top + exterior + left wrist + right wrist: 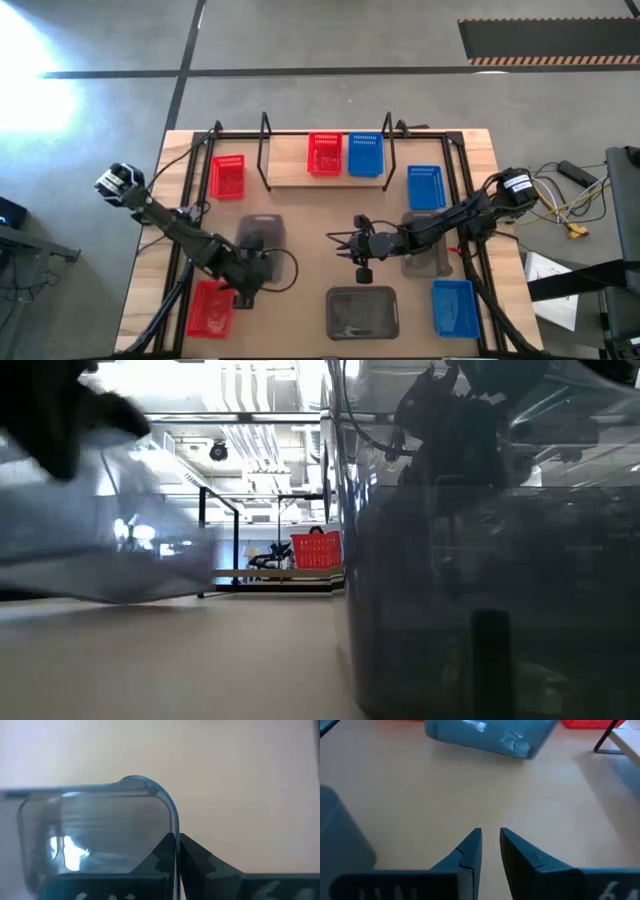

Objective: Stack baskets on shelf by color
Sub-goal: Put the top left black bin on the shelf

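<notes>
Front edge: grey basket (pixel 362 312) at centre, red basket (pixel 211 308) at left corner, blue basket (pixel 454 306) at right corner.
Left gripper (pixel 250 272): mid-left of table, fingers (pixel 197 857) clamped on the rim of a lifted grey basket (pixel 261 232); wall pinched between them in the left wrist view.
Right gripper (pixel 345 243): mid-table, over bare wood, fingers nearly together with a narrow gap, holding nothing.
Under right arm: third grey basket (pixel 425 255), partly hidden by the arm.
Far left: red basket (pixel 228 176) on table beside the shelf.
Far right: blue basket (pixel 426 187) on table beside the shelf.
Shelf (pixel 290 165): back centre; on it one red basket (pixel 324 154) and one blue basket (pixel 364 154), side by side with a narrow gap between them, at its right half.
</notes>
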